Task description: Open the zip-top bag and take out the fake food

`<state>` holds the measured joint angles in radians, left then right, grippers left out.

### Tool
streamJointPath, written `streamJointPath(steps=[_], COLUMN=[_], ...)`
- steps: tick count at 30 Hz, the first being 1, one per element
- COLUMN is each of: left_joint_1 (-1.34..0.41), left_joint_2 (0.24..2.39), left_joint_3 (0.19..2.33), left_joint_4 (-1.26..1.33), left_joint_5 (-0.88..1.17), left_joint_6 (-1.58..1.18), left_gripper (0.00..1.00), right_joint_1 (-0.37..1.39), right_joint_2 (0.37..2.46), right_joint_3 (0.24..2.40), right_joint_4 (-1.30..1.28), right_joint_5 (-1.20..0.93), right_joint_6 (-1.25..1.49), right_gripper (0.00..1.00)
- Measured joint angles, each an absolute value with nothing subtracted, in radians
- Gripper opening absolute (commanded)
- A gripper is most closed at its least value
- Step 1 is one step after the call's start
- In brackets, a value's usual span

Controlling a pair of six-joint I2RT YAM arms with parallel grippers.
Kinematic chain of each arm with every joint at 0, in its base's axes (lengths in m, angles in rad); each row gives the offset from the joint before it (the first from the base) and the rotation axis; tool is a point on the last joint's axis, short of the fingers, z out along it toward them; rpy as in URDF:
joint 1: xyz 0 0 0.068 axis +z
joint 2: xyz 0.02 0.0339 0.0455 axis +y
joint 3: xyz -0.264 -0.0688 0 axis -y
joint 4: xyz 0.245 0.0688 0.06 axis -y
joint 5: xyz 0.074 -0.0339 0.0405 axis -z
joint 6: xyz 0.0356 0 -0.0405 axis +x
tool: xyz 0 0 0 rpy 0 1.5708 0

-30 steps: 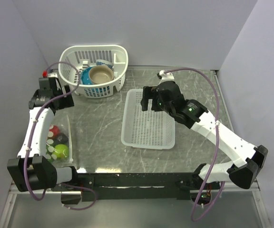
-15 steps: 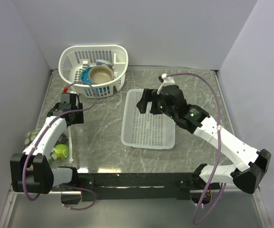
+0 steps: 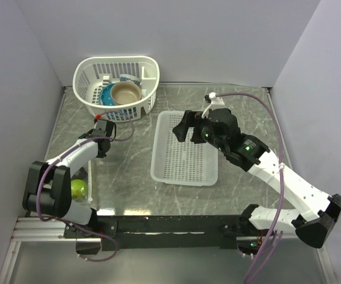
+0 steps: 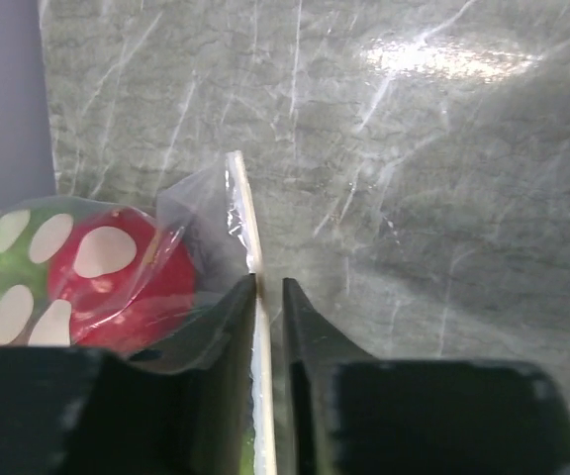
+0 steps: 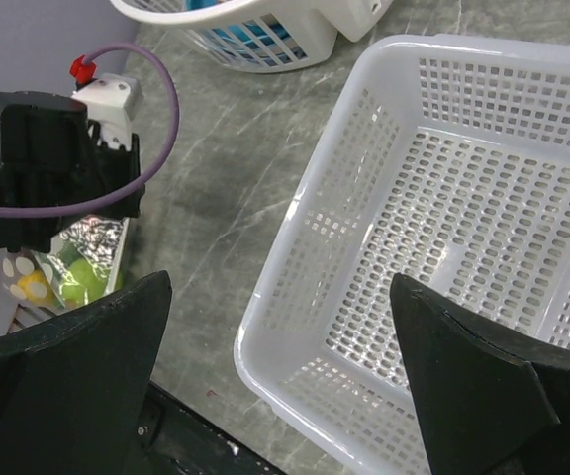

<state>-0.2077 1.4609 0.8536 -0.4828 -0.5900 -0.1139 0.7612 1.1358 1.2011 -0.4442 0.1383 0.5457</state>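
Left wrist: left gripper pinched narrow on the zip-top bag strip, far left of the table. Looks unopened, fake food all inside. Over the mesh tray, right gripper spread wide, holding nothing.

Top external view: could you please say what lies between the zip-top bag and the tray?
Only bare grey marbled tabletop separates the clear dotted zip-top bag from the white mesh tray, top view.
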Motion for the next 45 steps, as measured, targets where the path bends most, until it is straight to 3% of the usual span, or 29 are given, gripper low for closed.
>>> streamJointPath(steps=[5, 8, 9, 10, 13, 23, 26, 27, 30, 38, 41, 44, 45], left_joint_1=[-0.209, -0.215, -0.219, -0.224, -0.245, -0.316, -0.315, -0.315, -0.315, -0.329, -0.361, -0.377, -0.381], left_joint_2=[1.479, 1.479, 1.479, 1.479, 1.478, 1.478, 1.478, 1.478, 1.478, 1.476, 1.471, 1.453, 1.443], left_joint_3=[0.853, 0.853, 0.853, 0.855, 0.864, 0.795, 0.762, 0.752, 0.728, 0.836, 1.012, 1.159, 1.197], left_joint_4=[-0.474, -0.472, -0.474, -0.478, -0.482, -0.446, -0.429, -0.422, -0.403, -0.498, -0.588, -0.639, -0.654], left_joint_5=[-0.614, -0.628, -0.631, -0.636, -0.661, -0.789, -0.812, -0.818, -0.832, -0.764, -0.661, -0.535, -0.490], left_joint_6=[-0.113, -0.112, -0.112, -0.109, -0.093, -0.059, -0.040, -0.036, -0.019, -0.016, -0.057, -0.099, -0.114], left_gripper=[0.17, 0.20, 0.50, 0.67, 0.77, 0.51, 0.38, 0.28, 0.13, 0.01, 0.01, 0.01, 0.01], right_joint_1=[0.760, 0.760, 0.760, 0.760, 0.760, 0.760, 0.760, 0.760, 0.760, 0.758, 0.754, 0.753, 0.753], right_joint_2=[1.113, 1.109, 1.109, 1.108, 1.108, 1.107, 1.100, 1.097, 1.089, 1.144, 1.227, 1.311, 1.338], right_joint_3=[1.170, 1.170, 1.170, 1.170, 1.170, 1.171, 1.171, 1.171, 1.171, 1.157, 1.090, 1.014, 0.994], right_joint_4=[-0.445, -0.447, -0.447, -0.447, -0.447, -0.450, -0.453, -0.454, -0.457, -0.474, -0.476, -0.495, -0.506], right_joint_5=[0.141, 0.141, 0.141, 0.141, 0.141, 0.141, 0.144, 0.146, 0.146, 0.221, 0.258, 0.254, 0.247], right_joint_6=[0.550, 0.550, 0.550, 0.550, 0.550, 0.549, 0.548, 0.546, 0.545, 0.568, 0.611, 0.646, 0.658], right_gripper=[1.00, 1.00, 1.00, 1.00, 1.00, 1.00, 1.00, 1.00, 1.00, 0.95, 0.89, 0.62, 0.47])
